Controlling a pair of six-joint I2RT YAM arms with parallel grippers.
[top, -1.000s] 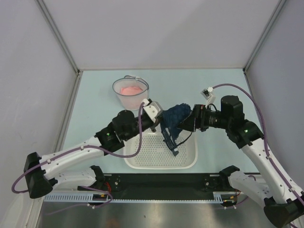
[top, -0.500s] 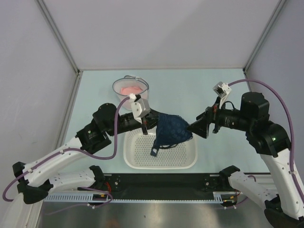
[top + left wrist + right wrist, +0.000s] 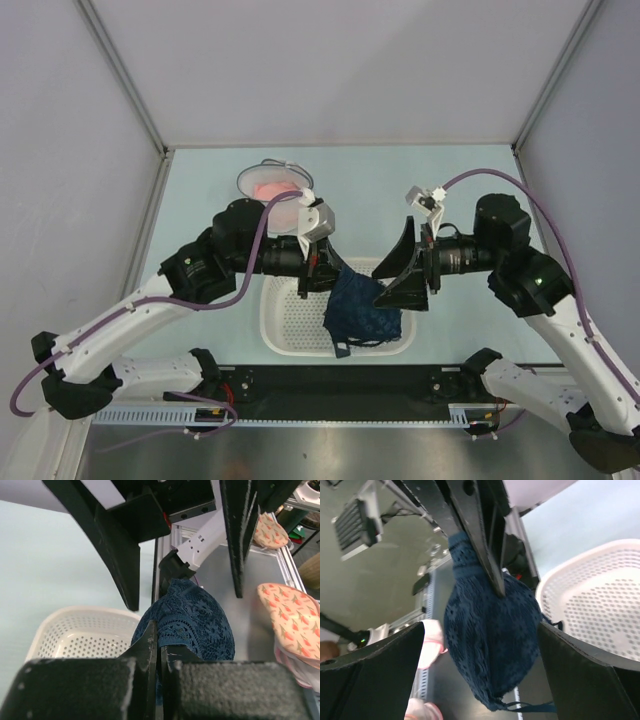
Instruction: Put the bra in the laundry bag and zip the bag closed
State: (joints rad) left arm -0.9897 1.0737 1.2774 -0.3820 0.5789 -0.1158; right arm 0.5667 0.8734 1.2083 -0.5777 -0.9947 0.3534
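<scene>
**Bra, dark blue lace: held aloft, not yet bagged**

Location: the bra (image 3: 360, 310) hangs from the left end effector (image 3: 316, 277), which is clenched on one edge. It hangs over the white basket (image 3: 285, 325), apart from the laundry bag (image 3: 250, 208).
Right end effector (image 3: 395, 268): spread wide beside the cloth, grasping nothing.
Hazards: the single-edge pinch may slip and drop the bra into the basket. The dangling strap (image 3: 343, 350) may snag the rim.
Containers: the laundry bag on the tabletop (image 3: 400, 185) looks open and holds something pink (image 3: 270, 188). The basket shows only bare perforated floor.

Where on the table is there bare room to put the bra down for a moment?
Bare table lies along the far edge, right of the laundry bag, and in a strip left of it. The middle is crowded: basket, bra, left gripper and right gripper.
</scene>
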